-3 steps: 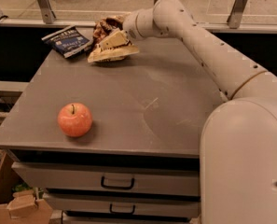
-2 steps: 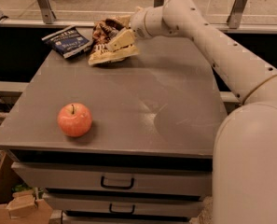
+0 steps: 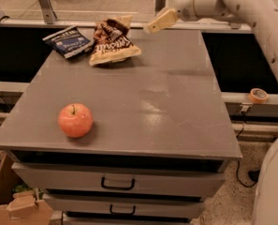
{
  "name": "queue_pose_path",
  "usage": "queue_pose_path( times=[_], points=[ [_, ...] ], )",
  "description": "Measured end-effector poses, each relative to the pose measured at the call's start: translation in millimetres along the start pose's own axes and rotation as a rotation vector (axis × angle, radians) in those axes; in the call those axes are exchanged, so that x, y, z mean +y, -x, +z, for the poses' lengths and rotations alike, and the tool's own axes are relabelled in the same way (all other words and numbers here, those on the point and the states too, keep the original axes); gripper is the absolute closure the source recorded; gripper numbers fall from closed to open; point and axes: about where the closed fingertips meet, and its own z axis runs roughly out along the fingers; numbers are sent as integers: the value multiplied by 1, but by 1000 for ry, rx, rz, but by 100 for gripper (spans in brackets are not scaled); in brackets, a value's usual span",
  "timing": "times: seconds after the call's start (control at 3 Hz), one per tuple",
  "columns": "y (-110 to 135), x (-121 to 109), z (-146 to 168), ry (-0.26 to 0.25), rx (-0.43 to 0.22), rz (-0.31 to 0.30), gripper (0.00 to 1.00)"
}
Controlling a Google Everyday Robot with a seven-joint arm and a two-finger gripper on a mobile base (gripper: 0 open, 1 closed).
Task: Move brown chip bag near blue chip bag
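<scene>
Tabletop of flat grey, faintly shiny at mid-span, over two drawers with dark handles; brown chip bag crumpled at the far edge, just beside blue chip bag; red apple near the front left; gripper in the air, right of the brown chip bag and clear of it — fully open; tape roll on the ledge at right; cardboard box low at left — speckled floor below.

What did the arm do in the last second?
The gripper drew back from the brown chip bag toward the picture's upper right. The bag, the blue chip bag beside it and the apple stayed put.
</scene>
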Motion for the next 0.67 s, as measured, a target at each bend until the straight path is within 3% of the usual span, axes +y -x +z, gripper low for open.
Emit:
queue_pose_path(
  times=[0.33, 0.67],
  points=[
    [25, -51, -64, -97, -39, -70, 0],
    [36, -61, -73, -119, -56, -82, 0]
  ],
)
